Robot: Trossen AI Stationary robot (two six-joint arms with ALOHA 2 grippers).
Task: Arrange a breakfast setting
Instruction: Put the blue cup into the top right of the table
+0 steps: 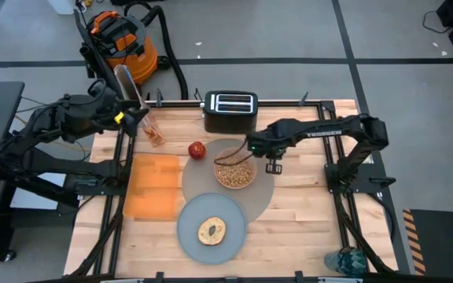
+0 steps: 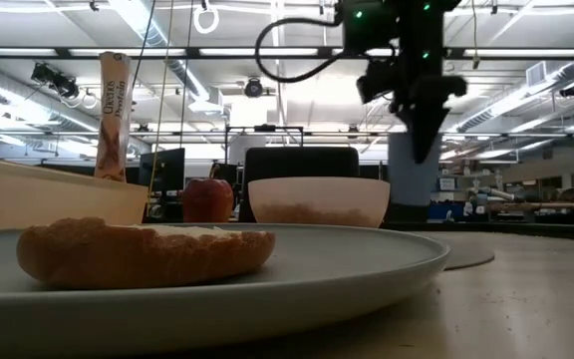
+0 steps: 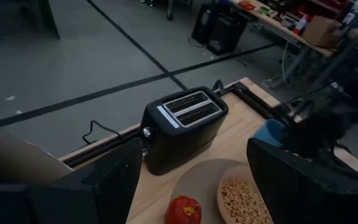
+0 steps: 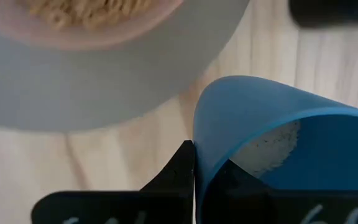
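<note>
Pinching the small blue cup [image 4: 278, 149] by its rim in my right gripper [image 4: 194, 186], held above the placemat's [image 1: 262, 196] right edge so it lands beside the bowl [image 1: 235, 172].

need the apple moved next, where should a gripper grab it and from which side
Take the red apple around its widest middle, coming straight down from above. It sits upright with the bowl close on its right, so set the fingers front and back.
</note>
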